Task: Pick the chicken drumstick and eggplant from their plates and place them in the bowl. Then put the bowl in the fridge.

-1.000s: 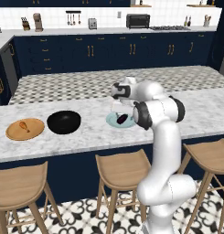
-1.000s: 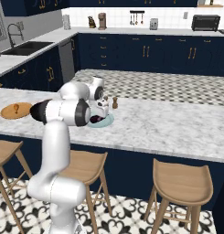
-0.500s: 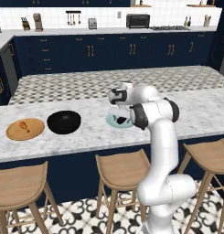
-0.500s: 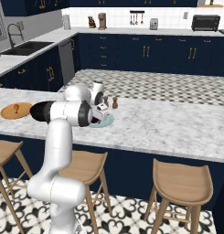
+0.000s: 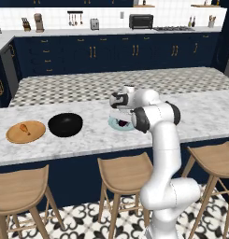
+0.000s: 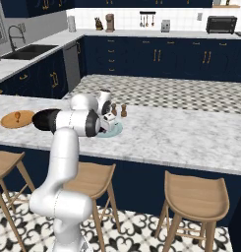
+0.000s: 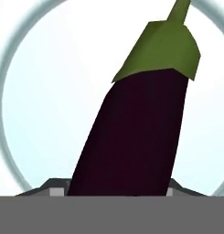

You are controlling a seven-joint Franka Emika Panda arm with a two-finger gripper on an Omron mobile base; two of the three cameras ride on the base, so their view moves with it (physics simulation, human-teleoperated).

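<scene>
I judge the eggplant firm, glossy, slippery; grip mid-body. Gripper straddles it below me; closure undeterminable.

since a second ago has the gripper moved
Yes. In the left base view the gripper has come down toward the pale plate, which has stayed beside the black bowl. The hand view now shows the eggplant close up.

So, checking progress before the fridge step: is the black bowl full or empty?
Empty. In the left base view the bowl shows only dark interior; the drumstick lies on the wooden plate, the eggplant on the pale plate.
</scene>
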